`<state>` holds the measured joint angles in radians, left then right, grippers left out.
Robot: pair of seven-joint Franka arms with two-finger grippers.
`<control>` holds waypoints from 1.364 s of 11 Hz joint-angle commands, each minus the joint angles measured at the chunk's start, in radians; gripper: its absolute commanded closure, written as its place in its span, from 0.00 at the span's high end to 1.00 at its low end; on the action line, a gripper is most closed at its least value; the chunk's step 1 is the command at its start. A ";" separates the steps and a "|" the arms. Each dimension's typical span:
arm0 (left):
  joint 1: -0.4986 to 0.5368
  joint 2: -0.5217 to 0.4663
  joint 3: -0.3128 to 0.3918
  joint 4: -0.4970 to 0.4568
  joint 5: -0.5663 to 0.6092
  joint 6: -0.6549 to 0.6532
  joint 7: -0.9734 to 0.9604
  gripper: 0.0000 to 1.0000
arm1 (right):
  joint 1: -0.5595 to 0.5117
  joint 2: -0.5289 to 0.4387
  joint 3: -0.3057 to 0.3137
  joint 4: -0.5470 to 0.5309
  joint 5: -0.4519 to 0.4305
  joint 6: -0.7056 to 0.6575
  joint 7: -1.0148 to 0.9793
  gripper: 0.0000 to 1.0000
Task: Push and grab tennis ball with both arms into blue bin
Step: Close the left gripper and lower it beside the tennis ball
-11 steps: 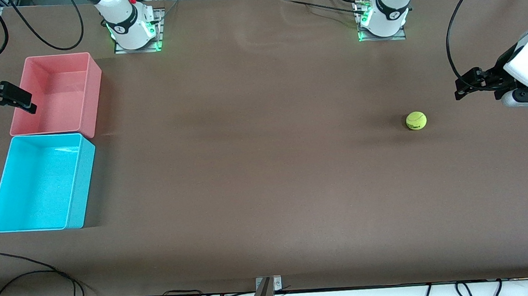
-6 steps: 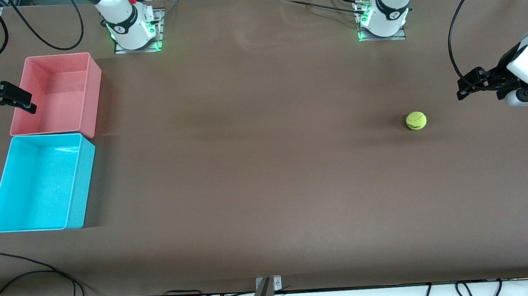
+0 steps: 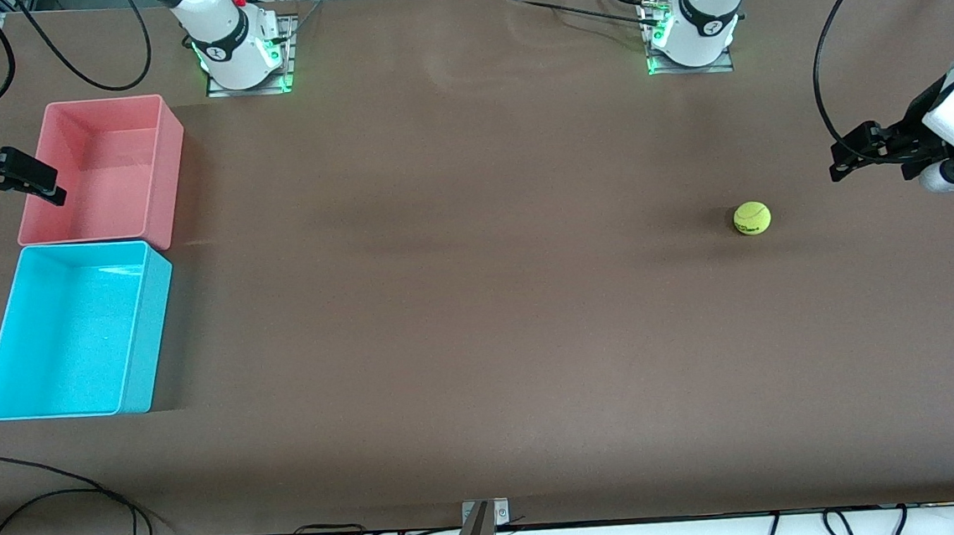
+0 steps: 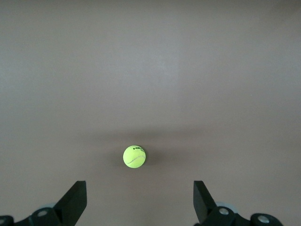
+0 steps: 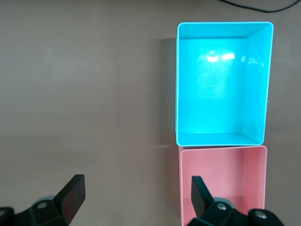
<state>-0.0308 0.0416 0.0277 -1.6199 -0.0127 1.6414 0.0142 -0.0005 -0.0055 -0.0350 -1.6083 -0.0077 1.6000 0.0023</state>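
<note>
Left gripper (image 3: 843,160): fingers spread wide, holding nothing; up over bare table at the left arm's end.
Tennis ball (image 3: 751,218): on the table near the left gripper, apart from its fingers (image 4: 75,200); seam and dark print visible.
Right gripper (image 3: 39,185): fingers wide apart, empty; at the pink bin's (image 3: 166,113) outer edge.
Blue bin (image 3: 151,265): touching the pink bin, nearer the front camera; well apart from the ball.

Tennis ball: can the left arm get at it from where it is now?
Probably yes. The tennis ball sits alone on bare table, with nothing between it and the left gripper, whose fingers are open wide at that end.
</note>
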 commanded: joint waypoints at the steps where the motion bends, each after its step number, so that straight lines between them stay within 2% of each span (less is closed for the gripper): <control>1: 0.034 0.032 0.000 0.043 -0.015 -0.025 -0.019 1.00 | -0.001 -0.008 0.001 0.004 -0.012 -0.003 -0.001 1.00; 3: 0.060 0.063 0.001 0.045 -0.009 -0.023 -0.026 0.99 | -0.001 -0.008 0.000 0.004 -0.011 -0.006 -0.001 1.00; 4: 0.086 0.075 0.008 0.058 -0.009 -0.021 -0.017 0.82 | -0.001 -0.008 0.000 0.002 -0.012 -0.006 -0.001 1.00; 5: 0.116 0.084 0.008 0.089 -0.022 -0.021 -0.017 0.54 | 0.002 -0.008 0.001 0.004 -0.012 -0.005 -0.001 1.00; 6: 0.120 0.087 0.005 0.098 -0.020 -0.021 -0.042 0.13 | 0.002 -0.008 0.001 0.002 -0.012 -0.006 -0.001 1.00; 7: 0.123 0.095 0.005 0.098 -0.021 -0.021 -0.142 0.00 | 0.002 -0.008 0.001 0.004 -0.012 -0.005 -0.001 1.00; 9: 0.126 0.096 0.003 0.091 -0.018 -0.023 -0.366 0.00 | 0.002 -0.008 0.001 0.002 -0.012 -0.005 -0.001 1.00; 11: 0.124 0.122 0.006 0.094 0.003 -0.028 -0.396 0.00 | 0.002 -0.008 0.001 0.002 -0.012 -0.005 -0.001 1.00; 12: 0.132 0.127 0.008 0.084 0.055 -0.032 -0.436 0.00 | 0.002 -0.007 0.001 0.002 -0.012 -0.005 -0.001 1.00; 14: 0.231 0.155 0.008 0.086 -0.089 -0.025 -0.546 0.00 | -0.001 -0.008 0.000 0.004 -0.012 -0.006 -0.001 1.00; 15: 0.258 0.175 0.008 0.084 -0.113 -0.021 -0.597 0.00 | -0.001 -0.008 0.001 0.002 -0.012 -0.006 -0.001 1.00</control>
<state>0.1445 0.1694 0.0393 -1.5602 -0.0418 1.6330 -0.4796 -0.0001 -0.0055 -0.0355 -1.6083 -0.0078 1.6000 0.0023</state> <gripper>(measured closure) 0.991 0.000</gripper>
